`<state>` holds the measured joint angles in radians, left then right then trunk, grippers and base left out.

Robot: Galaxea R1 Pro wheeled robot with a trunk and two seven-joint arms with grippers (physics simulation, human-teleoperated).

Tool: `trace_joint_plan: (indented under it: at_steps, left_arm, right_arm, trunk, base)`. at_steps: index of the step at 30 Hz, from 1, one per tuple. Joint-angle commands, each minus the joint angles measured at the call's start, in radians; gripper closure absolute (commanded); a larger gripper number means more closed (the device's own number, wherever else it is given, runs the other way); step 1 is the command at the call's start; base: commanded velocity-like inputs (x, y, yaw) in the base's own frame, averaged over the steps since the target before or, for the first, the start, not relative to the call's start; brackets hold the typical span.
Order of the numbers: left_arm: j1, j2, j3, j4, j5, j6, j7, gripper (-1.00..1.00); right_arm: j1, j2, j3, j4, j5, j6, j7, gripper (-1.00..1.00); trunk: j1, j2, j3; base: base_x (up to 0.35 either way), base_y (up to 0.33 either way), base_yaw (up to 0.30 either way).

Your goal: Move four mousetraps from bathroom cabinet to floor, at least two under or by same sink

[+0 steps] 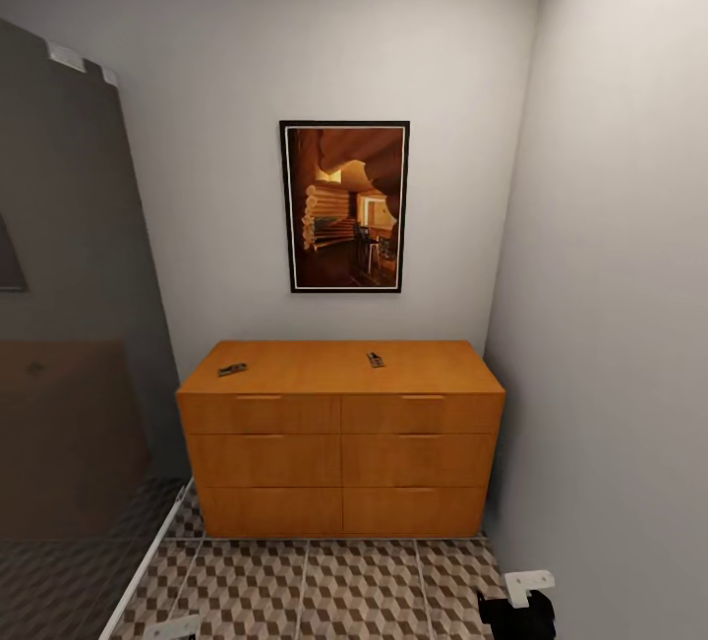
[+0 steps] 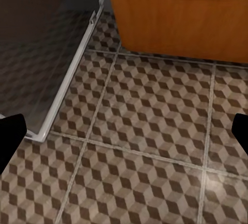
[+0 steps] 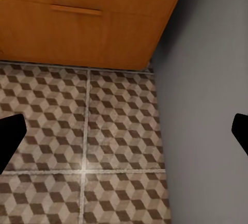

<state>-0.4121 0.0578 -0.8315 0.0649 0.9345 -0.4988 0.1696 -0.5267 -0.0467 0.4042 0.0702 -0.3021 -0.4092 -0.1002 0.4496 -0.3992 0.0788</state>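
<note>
The orange-brown cabinet (image 1: pixel 340 443) stands against the far wall ahead, all drawers closed. Two small mousetraps lie on its flat top, one near the left front (image 1: pixel 233 370) and one right of the middle (image 1: pixel 376 360). The cube-patterned bathroom floor (image 1: pixel 324 591) stretches in front of it. My left gripper (image 2: pixel 124 133) hangs open over the tiles near the cabinet's lower left corner (image 2: pixel 175 22). Over the tiles by the cabinet's lower right corner (image 3: pixel 88 22), my right gripper (image 3: pixel 124 133) is open too, with nothing held. The bathroom sink is out of view.
A dark glass panel (image 1: pixel 69 345) with a white floor rail (image 2: pixel 67 84) borders the left. A grey wall (image 3: pixel 212 95) closes the right side tight against the cabinet. A framed picture (image 1: pixel 344 206) hangs above. Part of my right arm (image 1: pixel 518 604) shows low down.
</note>
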Motion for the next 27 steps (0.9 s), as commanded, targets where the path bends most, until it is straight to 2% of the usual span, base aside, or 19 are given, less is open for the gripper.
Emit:
trace_joint_plan:
  at_steps: [1, 14, 21, 27]
  left_arm:
    - [0.000, -0.001, -0.006, 0.001, -0.003, -0.001, 0.006, -1.00]
    - [0.000, -0.001, -0.006, 0.001, -0.003, -0.001, 0.006, -1.00]
    - [0.000, 0.000, -0.006, 0.001, -0.003, -0.001, 0.006, -1.00]
    - [0.000, 0.003, -0.006, 0.001, -0.003, -0.001, 0.004, -1.00]
  right_arm:
    - [-0.001, 0.001, 0.008, 0.003, -0.006, -0.005, -0.001, -1.00]
    - [-0.001, 0.001, 0.008, 0.003, -0.006, -0.005, -0.001, -1.00]
    - [-0.001, 0.001, 0.008, 0.003, -0.006, -0.005, -0.001, -1.00]
    - [-0.001, 0.001, 0.008, 0.003, -0.006, -0.005, -0.001, -1.00]
  trunk:
    - [0.000, -0.001, 0.000]
    - [0.000, -0.001, 0.000]
    - [0.000, -0.001, 0.000]
    - [0.000, -0.001, 0.000]
  base:
    - [0.000, 0.156, 0.000]
    - [0.000, 0.229, 0.000]
    - [0.012, 0.046, 0.000]
    - [0.258, 0.002, 0.000]
